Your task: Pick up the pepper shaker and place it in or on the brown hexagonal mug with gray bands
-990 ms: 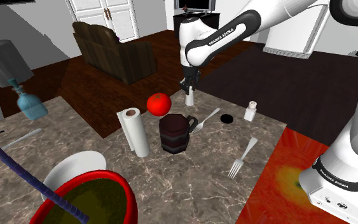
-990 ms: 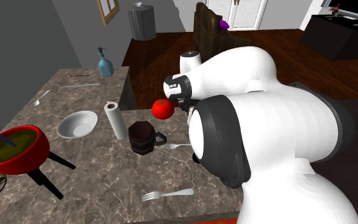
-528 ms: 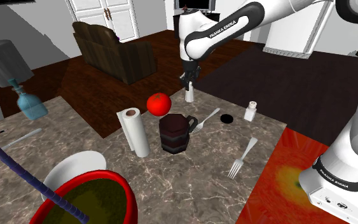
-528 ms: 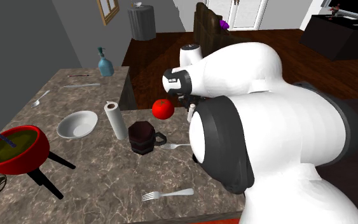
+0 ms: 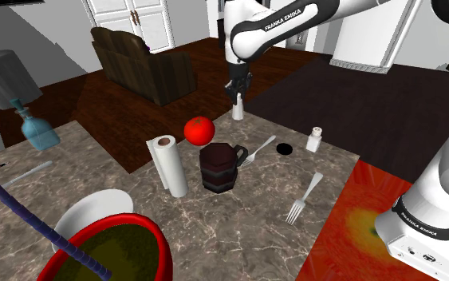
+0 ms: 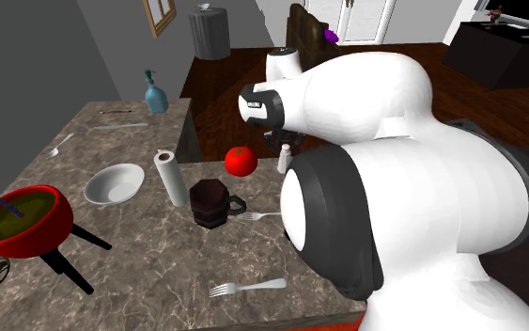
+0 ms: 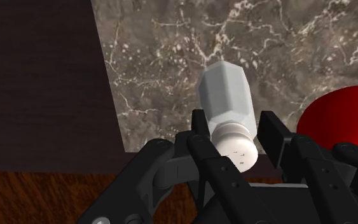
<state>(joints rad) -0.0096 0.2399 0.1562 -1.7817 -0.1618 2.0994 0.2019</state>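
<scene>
- Lifted since a second ago: the gripper point(image 5: 237, 89) now hangs higher over the table point(image 5: 246, 219), and the pepper shaker point(image 5: 238, 110) has gone up with it, clear of the marble.
- Both fingers pinch the pepper shaker point(image 7: 227, 102) at its white cap, one on either side.
- From the gripper point(image 7: 234, 127), the shaker's pale faceted body points straight away along the fingers, so its long axis hangs roughly upright, cap uppermost.
- A red tomato point(image 5: 199, 129) sits just off one finger's side, lower than the gripper.
- The dark hexagonal mug point(image 5: 218, 168) stands below the gripper and back toward the stand, past the tomato, mouth up.
- That offset likely decides the coming move: carry the shaker back over the mug point(image 6: 210, 203), then lower it.
- A second small shaker point(image 5: 314, 140) stands well apart from the gripper.
</scene>
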